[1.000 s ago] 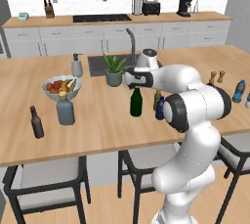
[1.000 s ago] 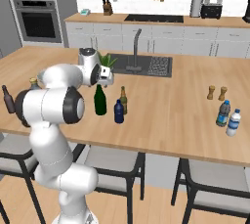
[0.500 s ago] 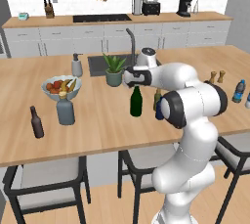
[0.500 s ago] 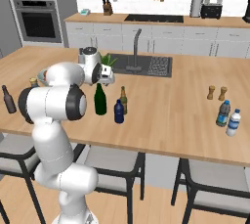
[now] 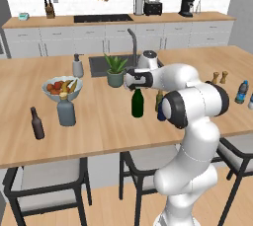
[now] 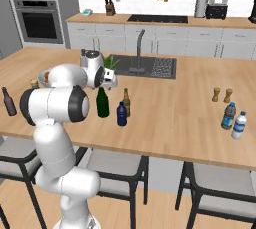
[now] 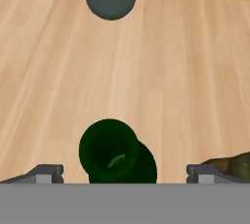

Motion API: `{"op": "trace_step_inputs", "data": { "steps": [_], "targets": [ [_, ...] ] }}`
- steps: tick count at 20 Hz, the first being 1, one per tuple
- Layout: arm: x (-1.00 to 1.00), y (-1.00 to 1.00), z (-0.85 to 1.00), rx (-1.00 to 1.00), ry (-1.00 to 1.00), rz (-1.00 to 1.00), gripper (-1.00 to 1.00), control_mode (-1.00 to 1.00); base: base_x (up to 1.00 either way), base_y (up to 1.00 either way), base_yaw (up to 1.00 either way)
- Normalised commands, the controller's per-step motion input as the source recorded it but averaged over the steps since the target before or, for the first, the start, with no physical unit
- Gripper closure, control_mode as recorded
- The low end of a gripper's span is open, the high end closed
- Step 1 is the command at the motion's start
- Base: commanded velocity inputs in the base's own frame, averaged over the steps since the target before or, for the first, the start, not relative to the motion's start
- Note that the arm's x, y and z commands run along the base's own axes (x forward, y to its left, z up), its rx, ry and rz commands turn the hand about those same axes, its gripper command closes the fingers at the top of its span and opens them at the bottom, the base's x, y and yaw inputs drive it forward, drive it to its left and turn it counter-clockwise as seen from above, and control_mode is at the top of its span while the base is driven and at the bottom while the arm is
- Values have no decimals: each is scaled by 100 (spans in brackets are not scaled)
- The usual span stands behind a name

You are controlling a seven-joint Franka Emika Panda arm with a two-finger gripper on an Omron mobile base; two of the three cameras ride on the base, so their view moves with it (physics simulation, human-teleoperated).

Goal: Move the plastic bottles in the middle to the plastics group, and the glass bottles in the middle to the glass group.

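Gripper (image 7: 119, 171) hung wide open directly above green wine bottle (image 5: 138, 103), mid-island near counter's (image 6: 190, 108) front edge, holding nothing.

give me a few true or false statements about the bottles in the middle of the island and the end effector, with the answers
1. The end effector is open, with the green wine bottle between its fingertips seen from above. True.
2. The green wine bottle is lying on its side. False: it stands upright on the island counter.
3. The navy-blue bottle stands right beside the amber beer bottle. True.
4. The dark brown bottle stands in the sink. False: it stands on the counter near the grey-blue flask.
5. The light blue water bottle is held by the end effector. False: it stands far off beside a pale bottle.
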Motion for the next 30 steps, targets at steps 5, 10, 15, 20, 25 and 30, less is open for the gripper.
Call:
{"op": "trace_step_inputs", "data": {
  "steps": [5, 10, 15, 20, 25, 30],
  "targets": [
    [0, 0, -9, 0, 0, 0, -100, -100, 0, 0, 0],
    [0, 0, -3, 0, 0, 0, -100, -100, 0, 0, 0],
    [12, 0, -10, 0, -2, 0, -100, -100, 0, 0, 0],
    [1, 0, -2, 0, 0, 0, -100, -100, 0, 0, 0],
    [0, 0, 0, 0, 0, 0, -100, -100, 0, 0, 0],
    [0, 0, 0, 0, 0, 0, 100, -100, 0, 0, 0]
  ]
}}
